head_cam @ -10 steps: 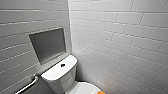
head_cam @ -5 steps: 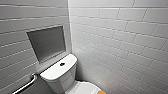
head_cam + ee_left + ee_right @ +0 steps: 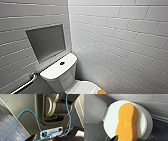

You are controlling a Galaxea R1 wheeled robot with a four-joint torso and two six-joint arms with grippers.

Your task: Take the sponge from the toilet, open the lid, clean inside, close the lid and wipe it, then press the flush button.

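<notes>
Right gripper hangs at the near end of the sponge; whether it is open or closed on it cannot be told. Against the earlier frames the head view has shifted slightly. Grey tiled walls meet in a corner behind the toilet. Its lid is down, and the sponge lies lengthwise on it, orange on white. Flush button sits mid-tank, with a grab bar near the tank.

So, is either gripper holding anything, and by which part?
Cannot be told: the orange figure-eight sponge lies over the white oval lid, one end by the right gripper.
</notes>
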